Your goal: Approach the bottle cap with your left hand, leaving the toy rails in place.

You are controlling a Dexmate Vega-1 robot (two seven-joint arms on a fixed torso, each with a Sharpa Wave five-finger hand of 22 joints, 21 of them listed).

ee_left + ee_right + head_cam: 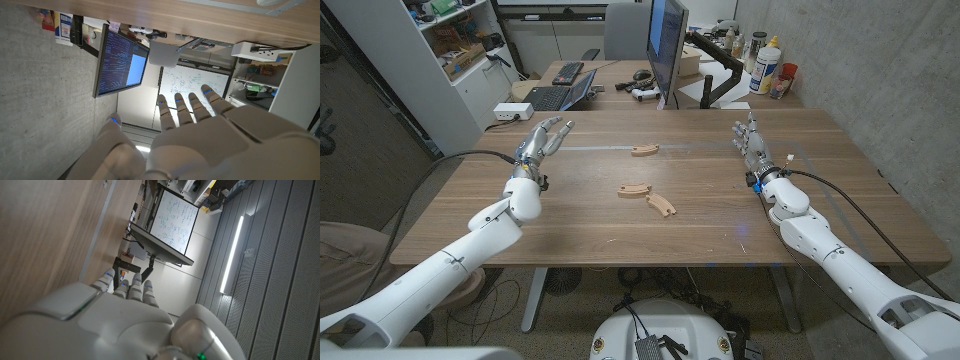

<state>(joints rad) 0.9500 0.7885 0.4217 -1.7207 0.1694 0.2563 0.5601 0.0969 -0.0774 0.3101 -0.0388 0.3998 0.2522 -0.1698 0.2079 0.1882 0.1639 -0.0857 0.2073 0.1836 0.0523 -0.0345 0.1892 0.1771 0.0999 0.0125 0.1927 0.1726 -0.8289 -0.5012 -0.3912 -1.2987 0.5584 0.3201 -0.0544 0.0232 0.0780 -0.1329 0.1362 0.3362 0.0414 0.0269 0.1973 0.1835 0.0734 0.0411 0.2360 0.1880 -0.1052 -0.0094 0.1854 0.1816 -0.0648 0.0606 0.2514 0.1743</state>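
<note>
Three wooden toy rails lie mid-table: one far, one in the middle and a curved one nearest me. My left hand hangs over the table's far left part with its fingers spread and nothing in it, well left of the rails. A pale round shape shows on the wood at the edge of the left wrist view; I cannot tell whether it is the bottle cap. A small white speck lies beside my right hand, which holds nothing, fingers straight.
Beyond the table's far edge stand a monitor, a laptop, a white power box and bottles. A concrete wall runs along the right. A cable trails from each wrist.
</note>
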